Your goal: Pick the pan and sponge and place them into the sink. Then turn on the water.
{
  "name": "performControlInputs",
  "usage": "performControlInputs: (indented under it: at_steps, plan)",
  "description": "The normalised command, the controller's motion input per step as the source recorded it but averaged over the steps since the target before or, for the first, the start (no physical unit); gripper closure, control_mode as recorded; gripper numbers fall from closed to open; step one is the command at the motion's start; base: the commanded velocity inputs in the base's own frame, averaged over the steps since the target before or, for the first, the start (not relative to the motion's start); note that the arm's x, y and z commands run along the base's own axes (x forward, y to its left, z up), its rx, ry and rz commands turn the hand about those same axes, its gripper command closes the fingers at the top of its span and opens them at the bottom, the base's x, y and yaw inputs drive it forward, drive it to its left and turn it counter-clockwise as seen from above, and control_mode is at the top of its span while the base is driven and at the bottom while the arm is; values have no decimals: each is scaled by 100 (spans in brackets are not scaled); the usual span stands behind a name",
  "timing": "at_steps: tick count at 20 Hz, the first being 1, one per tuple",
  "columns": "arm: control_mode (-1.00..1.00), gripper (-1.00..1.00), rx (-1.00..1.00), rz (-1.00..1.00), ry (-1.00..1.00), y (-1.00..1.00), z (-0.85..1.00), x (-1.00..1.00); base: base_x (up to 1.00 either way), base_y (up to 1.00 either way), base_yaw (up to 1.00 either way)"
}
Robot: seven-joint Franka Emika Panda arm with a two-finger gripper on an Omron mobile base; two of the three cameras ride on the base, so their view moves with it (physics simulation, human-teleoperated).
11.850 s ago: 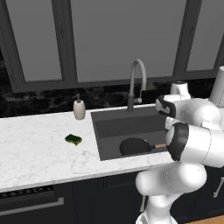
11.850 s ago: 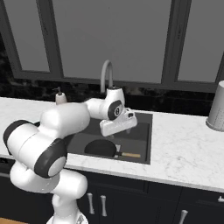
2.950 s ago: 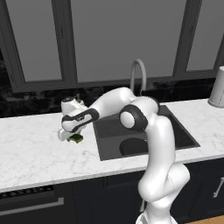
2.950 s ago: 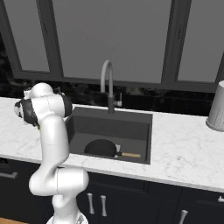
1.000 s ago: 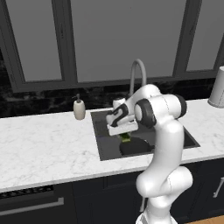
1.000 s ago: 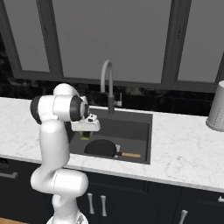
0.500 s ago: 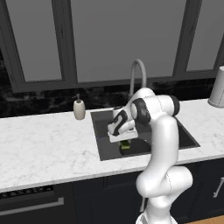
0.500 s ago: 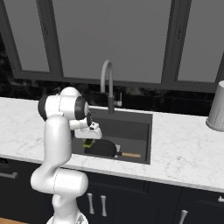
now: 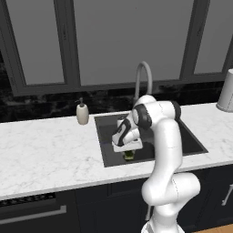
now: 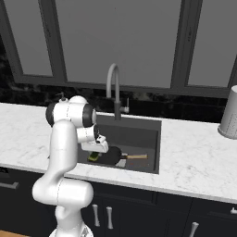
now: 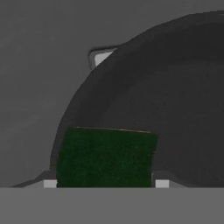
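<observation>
Sponge (image 11: 105, 156) | clamped in jaws, low over pan (image 11: 175, 109) in sink (image 9: 107, 157) | step: placing sponge | next: release, faucet (image 10: 113, 88) at 12 o'clock

One arm ends in one gripper (image 9: 129, 151), lowered into one sink (image 9: 191, 140). One sponge (image 11: 105, 156) sits right between the gripper's two fingertips. One pan (image 10: 112, 156) lies just beyond and beneath the gripper, with one handle (image 10: 137, 157) pointing away from it. One faucet (image 10: 114, 90) rises behind the gripper at the sink's back rim. One soap bottle (image 9: 82, 113) stands on the counter (image 9: 41, 150), well off to one side of the gripper. One metal canister (image 10: 229, 115) stands far off on the other side. Three window panes (image 10: 117, 40) line the wall above and beyond the gripper.
</observation>
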Motion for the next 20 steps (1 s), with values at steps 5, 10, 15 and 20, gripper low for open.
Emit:
performControlInputs:
  at_steps: [5, 10, 15, 20]
  plan:
    - [-100, 100, 0, -7, 0, -3, -29, 20, 0, 0, 0]
    - [-100, 100, 0, -4, 0, -15, -1, 2, 0, 0, 0]
    - [-100, -100, 0, -2, 0, -8, 0, 0, 0, 0, 0]
    - [-100, -100, 0, -1, 0, -10, 0, 0, 0, 0, 0]
